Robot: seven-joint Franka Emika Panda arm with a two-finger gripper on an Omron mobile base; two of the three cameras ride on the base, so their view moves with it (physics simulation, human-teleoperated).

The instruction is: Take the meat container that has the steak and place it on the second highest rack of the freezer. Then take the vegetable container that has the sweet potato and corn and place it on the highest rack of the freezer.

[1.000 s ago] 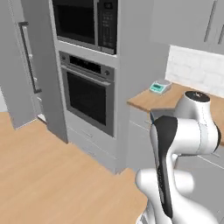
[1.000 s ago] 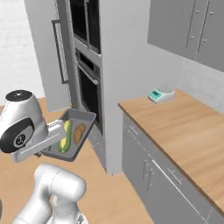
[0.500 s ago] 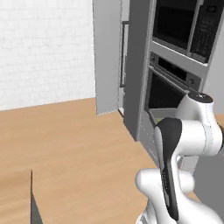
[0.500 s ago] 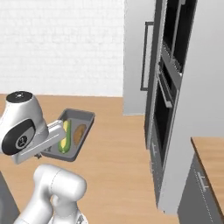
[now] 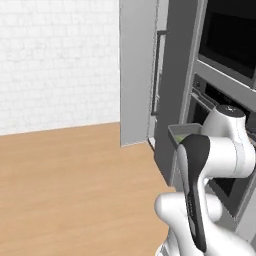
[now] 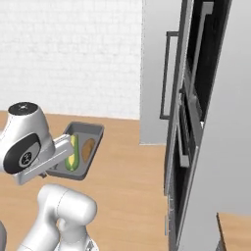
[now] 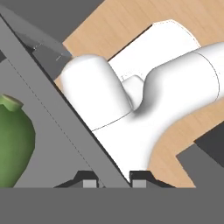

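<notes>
Carrying the tray [image 6: 78, 152] out ahead of the arm, the gripper [image 7: 113, 177] pinches its near rim between two tips set close together, the wall running up between them in the hand view. Inside lie the corn [image 6: 72, 153] and, beside it, an orange-brown piece, probably the sweet potato [image 6: 87, 149], though it is too small to be sure. Both lie lengthwise along the tray, pointing away from the arm toward the brick wall [image 6: 73, 54]. The freezer [image 6: 156, 73] stands ahead and to the right of the tray, well apart, its door [image 5: 136, 70] swung open with a black handle [image 6: 166, 76] on it. The highest rack is not visible from here, so the tray would have to swing right and rise. No writing or labels can be read anywhere.
</notes>
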